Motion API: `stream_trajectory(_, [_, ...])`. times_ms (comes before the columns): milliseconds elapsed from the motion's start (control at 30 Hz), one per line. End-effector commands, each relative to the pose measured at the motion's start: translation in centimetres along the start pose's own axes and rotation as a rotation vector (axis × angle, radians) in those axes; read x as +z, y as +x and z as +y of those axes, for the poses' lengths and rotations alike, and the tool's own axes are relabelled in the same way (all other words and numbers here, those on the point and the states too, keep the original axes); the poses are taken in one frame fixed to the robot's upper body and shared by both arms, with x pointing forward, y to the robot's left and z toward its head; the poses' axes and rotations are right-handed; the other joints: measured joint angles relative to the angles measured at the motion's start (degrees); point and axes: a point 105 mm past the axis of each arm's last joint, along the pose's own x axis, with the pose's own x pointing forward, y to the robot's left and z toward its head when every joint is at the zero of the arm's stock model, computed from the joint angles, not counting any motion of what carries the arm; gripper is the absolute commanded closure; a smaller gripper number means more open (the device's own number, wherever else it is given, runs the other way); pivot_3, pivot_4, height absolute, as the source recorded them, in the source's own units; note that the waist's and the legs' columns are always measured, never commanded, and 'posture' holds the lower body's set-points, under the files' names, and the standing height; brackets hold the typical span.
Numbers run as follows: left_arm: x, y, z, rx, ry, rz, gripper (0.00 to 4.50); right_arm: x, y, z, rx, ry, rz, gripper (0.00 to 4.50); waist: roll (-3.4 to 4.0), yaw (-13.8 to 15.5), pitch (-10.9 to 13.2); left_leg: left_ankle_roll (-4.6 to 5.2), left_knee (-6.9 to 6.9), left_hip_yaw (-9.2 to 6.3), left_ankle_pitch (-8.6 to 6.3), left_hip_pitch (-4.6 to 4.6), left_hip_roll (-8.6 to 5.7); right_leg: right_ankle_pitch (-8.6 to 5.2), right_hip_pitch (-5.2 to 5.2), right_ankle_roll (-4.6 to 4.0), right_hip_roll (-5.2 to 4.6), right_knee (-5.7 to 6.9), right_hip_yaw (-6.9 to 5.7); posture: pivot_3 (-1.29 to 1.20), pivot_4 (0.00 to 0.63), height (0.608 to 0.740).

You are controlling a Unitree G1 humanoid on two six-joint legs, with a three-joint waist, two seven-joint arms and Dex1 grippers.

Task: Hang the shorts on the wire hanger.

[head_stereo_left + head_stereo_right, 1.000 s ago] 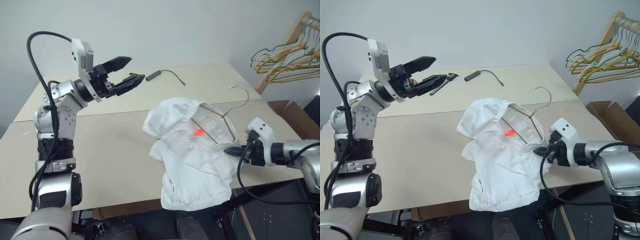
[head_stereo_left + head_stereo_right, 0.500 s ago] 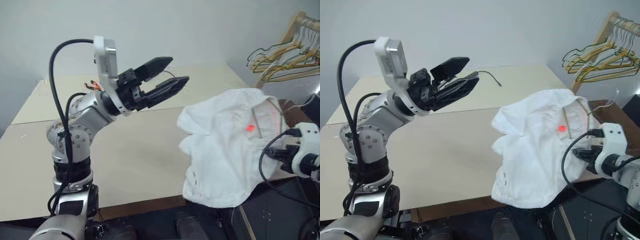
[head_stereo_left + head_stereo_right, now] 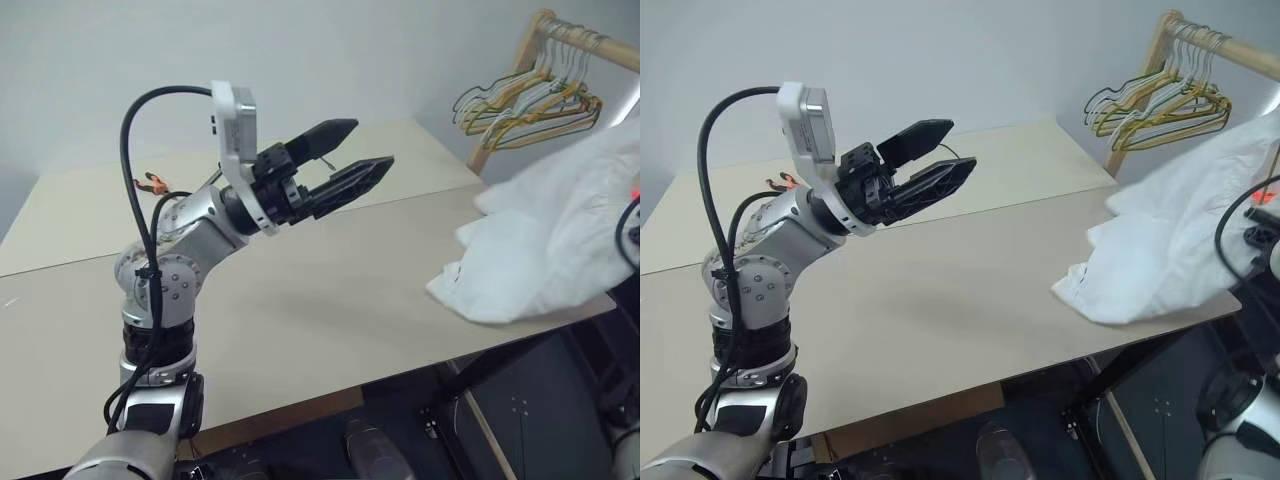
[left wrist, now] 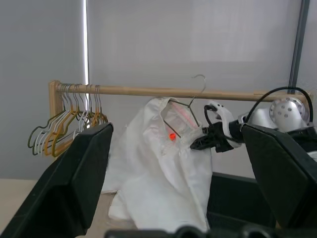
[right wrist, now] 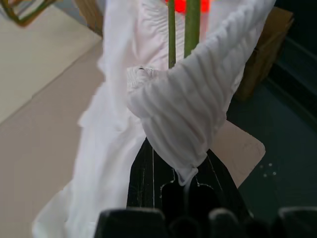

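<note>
Shorts (image 3: 560, 250) and wire hanger (image 4: 184, 112) hang together from the right gripper (image 4: 198, 144), off the table's (image 3: 330, 300) right edge, with the lowest folds trailing on the near right corner. That gripper is clamped shut on the hanger's wire with a bunched fold of waistband caught between the fingers, as its own wrist view shows. By my reading the garment is on the hanger and the step in hand is carrying it toward the wooden rail (image 4: 148, 91). To do it well, I'd keep the grip firm, lift until the trailing cloth clears the table, and keep the hook upright and facing the rail so it can drop over a bare stretch, away from the bunch of yellowish and grey hangers (image 3: 520, 95) at the far right.

Farther left, the left gripper (image 3: 350, 160) hovers over the middle of the table, fingers spread wide and holding nothing, well apart from the cloth.

The shorts are white and soft, heavily rumpled, with a red-orange mark (image 4: 172, 136) near the top where the thin wire shows through the opening. They drape unevenly and could slide off.
</note>
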Motion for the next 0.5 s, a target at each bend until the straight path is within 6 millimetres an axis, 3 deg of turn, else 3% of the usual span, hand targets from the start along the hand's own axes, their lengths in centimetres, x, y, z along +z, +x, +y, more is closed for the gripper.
stream_trajectory(33, [0.9, -0.2, -0.3, 0.000, 0.046, -0.027, 0.03, 2.0, -0.7, -0.3, -0.030, 0.082, -0.025, 4.50, 0.00, -0.1, 0.0, 0.04, -0.01, 0.00, -0.02, -0.01, 0.00, 0.00, 0.00, 0.01, 0.00, -0.04, -0.01, -0.27, 0.075, 0.740])
stream_trajectory(200, [1.0, -0.3, -0.3, 0.001, 0.053, -0.027, 0.03, 2.6, -0.3, -1.7, -0.098, 0.238, 0.040, 4.50, 0.13, -0.1, 0.1, 0.18, -0.10, 0.06, -0.11, -0.04, -0.01, -0.03, -0.01, 0.05, -0.02, -0.25, 0.04, -0.26, 0.071, 0.740])
stream_trajectory(500, [1.0, -0.5, -0.4, -0.006, 0.064, -0.028, 0.03, 0.9, 0.0, -5.0, -0.253, 0.384, 0.128, 4.50, 0.33, 0.2, 0.0, 0.20, -0.80, 0.08, -0.11, -0.08, -0.09, 0.03, -0.02, -0.16, -0.07, -0.81, 0.10, -0.26, 0.053, 0.740])
